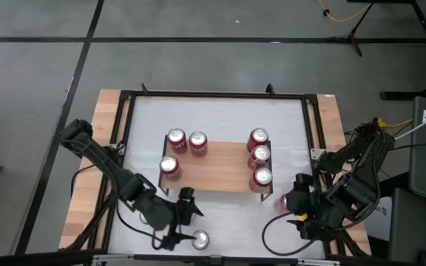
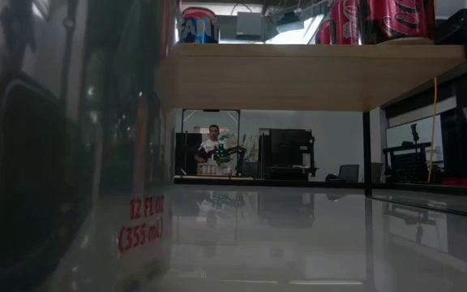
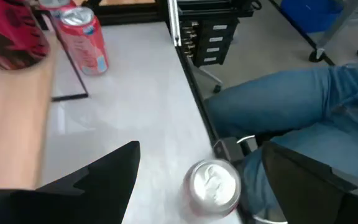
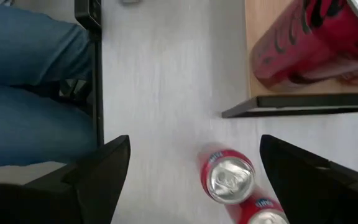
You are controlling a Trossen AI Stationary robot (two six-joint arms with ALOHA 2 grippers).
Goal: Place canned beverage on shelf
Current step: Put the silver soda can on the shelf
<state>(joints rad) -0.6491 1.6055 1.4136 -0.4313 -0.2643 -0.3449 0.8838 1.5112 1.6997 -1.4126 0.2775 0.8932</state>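
Six red cans (image 1: 259, 157) on light wooden plank shelf (image 1: 224, 166); left gripper (image 3: 197, 171) fingers spread over silver-topped can (image 3: 213, 185); right gripper (image 4: 194, 165) fingers likewise apart, seemingly above red can (image 4: 227, 177) on white worktop (image 1: 228, 214).

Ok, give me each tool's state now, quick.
Left tool: open, empty, over a can on the table.
Right tool: open, empty, above a red can.
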